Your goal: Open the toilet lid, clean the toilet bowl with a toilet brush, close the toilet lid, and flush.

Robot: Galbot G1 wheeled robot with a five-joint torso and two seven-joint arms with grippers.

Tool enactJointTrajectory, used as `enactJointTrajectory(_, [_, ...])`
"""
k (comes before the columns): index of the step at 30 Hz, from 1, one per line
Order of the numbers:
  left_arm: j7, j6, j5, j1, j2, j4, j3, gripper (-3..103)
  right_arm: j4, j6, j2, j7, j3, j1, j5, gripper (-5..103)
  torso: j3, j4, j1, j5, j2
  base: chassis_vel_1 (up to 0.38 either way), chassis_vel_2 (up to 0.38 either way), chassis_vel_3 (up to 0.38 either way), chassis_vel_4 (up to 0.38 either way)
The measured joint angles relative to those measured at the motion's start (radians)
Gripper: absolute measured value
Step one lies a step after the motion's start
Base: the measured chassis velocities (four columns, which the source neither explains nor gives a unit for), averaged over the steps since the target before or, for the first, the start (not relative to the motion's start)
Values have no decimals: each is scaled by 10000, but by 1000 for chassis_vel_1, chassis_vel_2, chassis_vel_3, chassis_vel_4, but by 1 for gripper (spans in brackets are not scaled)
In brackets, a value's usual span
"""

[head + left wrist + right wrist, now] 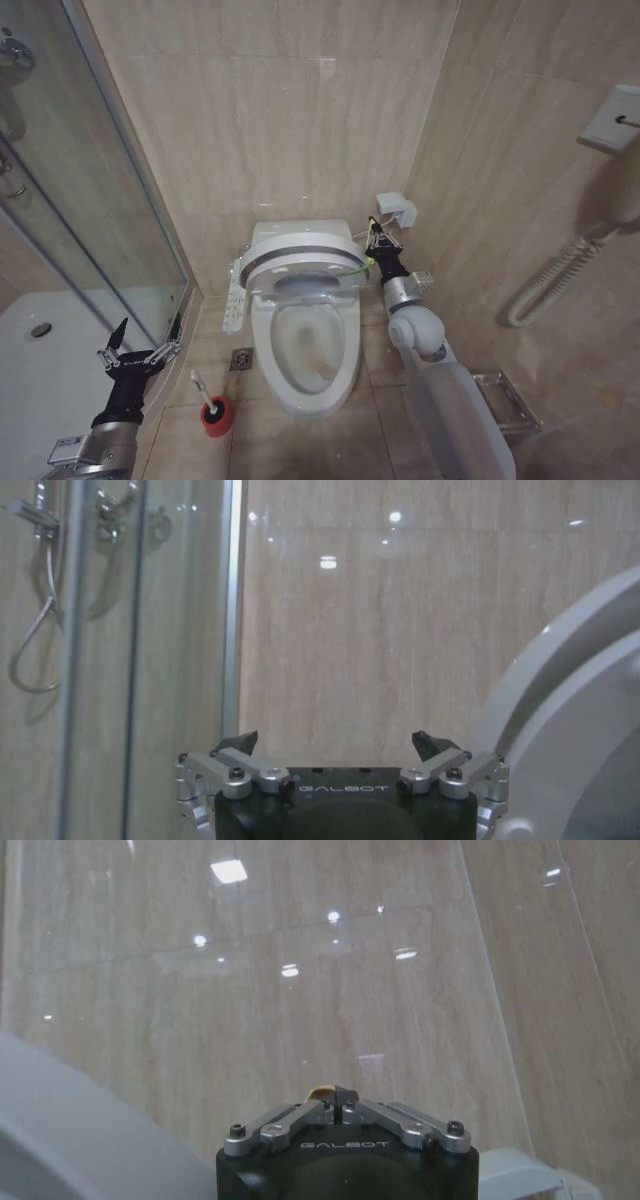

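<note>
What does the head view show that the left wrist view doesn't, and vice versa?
Head view: the bowl, the brush standing in its red holder, the right tool shut beside the raised lid, and a floor drain.

Left wrist view: a shower hose behind the glass, and the left tool seen close, open and holding nothing.

Both: the left tool, the lid, the beige wall tiles and the shower glass.

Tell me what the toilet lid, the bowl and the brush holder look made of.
The toilet lid, raised, looks like glossy white plastic: thin, smooth, with soft highlights. The toilet bowl looks like glazed white ceramic, thick-walled and shiny, yellowish inside. The red holder cup is probably plastic, uniformly coloured; hard to confirm.
</note>
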Motion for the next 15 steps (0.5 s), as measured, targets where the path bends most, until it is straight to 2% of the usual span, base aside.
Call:
enactJointTrajectory(3, [-1,0,0,0,0,0,0,100,29,97,26,26,96,-140,-28,1,4,5,3,10,-3,-234,112,257,-115])
enactJointTrajectory(8, [0,0,0,-2,-1,-1,0,100,335,120,80,46,336,-447,-114,0,8,2,14,6,-9,-160,122,210,-100])
enactJointTrajectory(15, [0,0,0,0,0,0,0,100,566,-7,157,162,523,-604,-271,0,3,-6,0,4,-6,7,11,-13,-17])
